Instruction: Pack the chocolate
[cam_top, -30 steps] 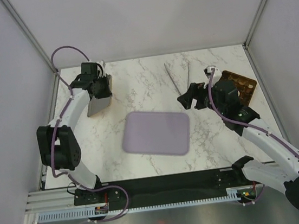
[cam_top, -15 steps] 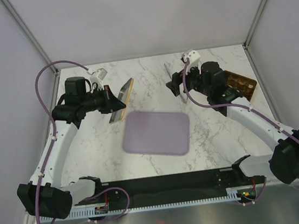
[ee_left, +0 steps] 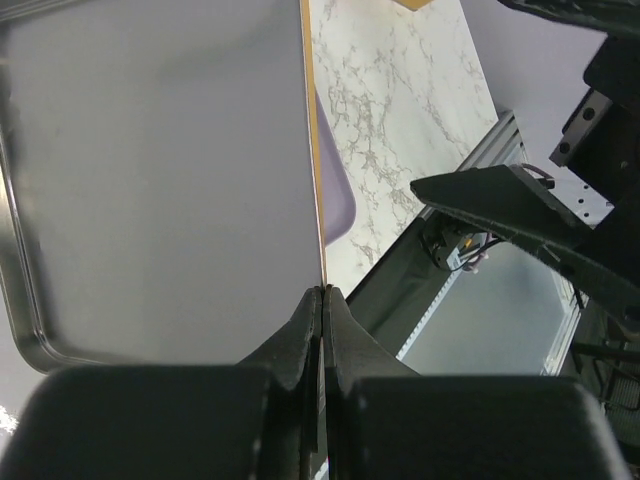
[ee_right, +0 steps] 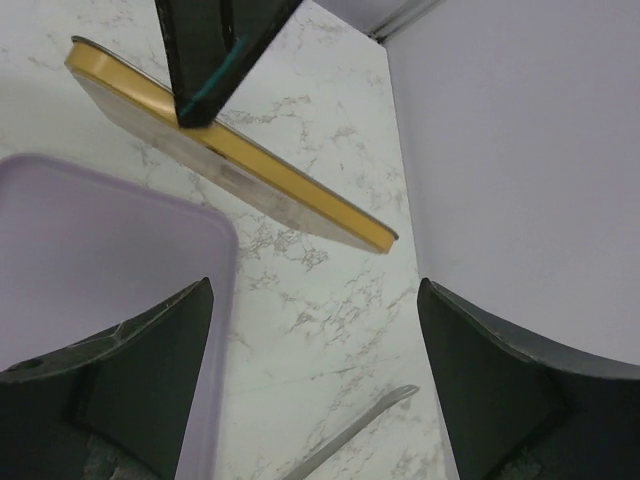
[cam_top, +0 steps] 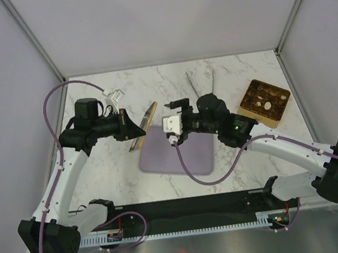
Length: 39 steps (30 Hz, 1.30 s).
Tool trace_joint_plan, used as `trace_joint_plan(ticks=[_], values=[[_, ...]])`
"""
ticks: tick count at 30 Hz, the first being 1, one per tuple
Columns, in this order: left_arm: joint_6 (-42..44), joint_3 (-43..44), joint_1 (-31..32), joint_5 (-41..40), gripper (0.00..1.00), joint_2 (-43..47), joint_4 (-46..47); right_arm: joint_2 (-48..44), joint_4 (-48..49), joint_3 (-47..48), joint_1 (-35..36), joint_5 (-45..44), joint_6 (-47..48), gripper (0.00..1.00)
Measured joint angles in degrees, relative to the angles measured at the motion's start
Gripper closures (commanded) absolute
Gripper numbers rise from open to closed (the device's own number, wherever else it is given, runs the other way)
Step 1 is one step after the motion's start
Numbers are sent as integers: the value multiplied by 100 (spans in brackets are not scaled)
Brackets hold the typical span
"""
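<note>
Table (cam_top: pixel 118 163) of white marble. Lilac tray (cam_top: pixel 157 159) in middle. Gold box (cam_top: pixel 245 106) far right. Gold lid (cam_top: pixel 149 115) tilted at tray's far left corner, pinched by left gripper (ee_left: pixel 322 295). Right gripper (ee_right: pixel 315 288) wide open near lid, holding nothing. Tongs (cam_top: pixel 201 84) far back. Chocolate (cam_top: pixel 269 105) inside box.

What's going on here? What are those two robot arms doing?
The left hand is pinched shut on a flat gold lid and holds it tilted beside the lilac tray. The right hand is open above the tray, facing the lid but not touching it. The gold box sits off to the right, with what look like chocolates in its pockets. The metal tongs lie at the back.
</note>
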<state>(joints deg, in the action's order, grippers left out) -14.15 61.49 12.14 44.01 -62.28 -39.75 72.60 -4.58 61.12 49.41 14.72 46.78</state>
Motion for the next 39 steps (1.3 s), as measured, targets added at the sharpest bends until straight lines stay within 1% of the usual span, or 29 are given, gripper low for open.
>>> trace_joint_plan(ticks=[3,8,12,20,21,22,23,24,27,28,30,31,33,34,38,39], values=[[2,-118,15,15,98,68,-46,122,-9,140,466,-302,699,9],[2,-190,26,37,98,192,-85,592,-17,514,1071,-782,1572,11],[2,-190,26,146,98,260,-85,1001,-369,916,1224,-1106,2076,13],[4,-254,26,295,98,295,-87,1637,-986,1320,1311,-1613,2734,27],[2,-262,26,297,98,297,-90,1694,-1016,1327,1311,-1639,2793,31],[2,-264,26,299,98,297,-90,1735,-1051,1329,1311,-1668,2835,41],[2,-264,26,299,98,297,-87,1788,-1082,1329,1311,-1694,2898,47],[2,-264,26,297,98,297,-92,1834,-1084,1335,1311,-1731,2942,58],[2,-264,26,262,98,293,-98,1915,-1139,1351,1311,-1784,3018,70],[2,-260,26,264,98,284,-105,1932,-1137,1351,1311,-1803,3023,78],[-4,-236,26,247,98,256,-157,1939,-1117,1351,1311,-1801,3012,85],[-11,-195,33,212,97,221,-177,1939,-1095,1351,1311,-1805,3012,91],[-35,-48,44,107,96,140,-243,1939,-1019,1346,1294,-1810,2933,96],[-61,44,52,44,93,96,-302,1939,-975,1346,1281,-1812,2894,100],[-197,466,70,-251,80,-116,-479,1928,-761,1318,1228,-1762,2605,100],[-256,699,70,-372,76,-238,-474,1923,-763,1290,1244,-1707,2461,100]])
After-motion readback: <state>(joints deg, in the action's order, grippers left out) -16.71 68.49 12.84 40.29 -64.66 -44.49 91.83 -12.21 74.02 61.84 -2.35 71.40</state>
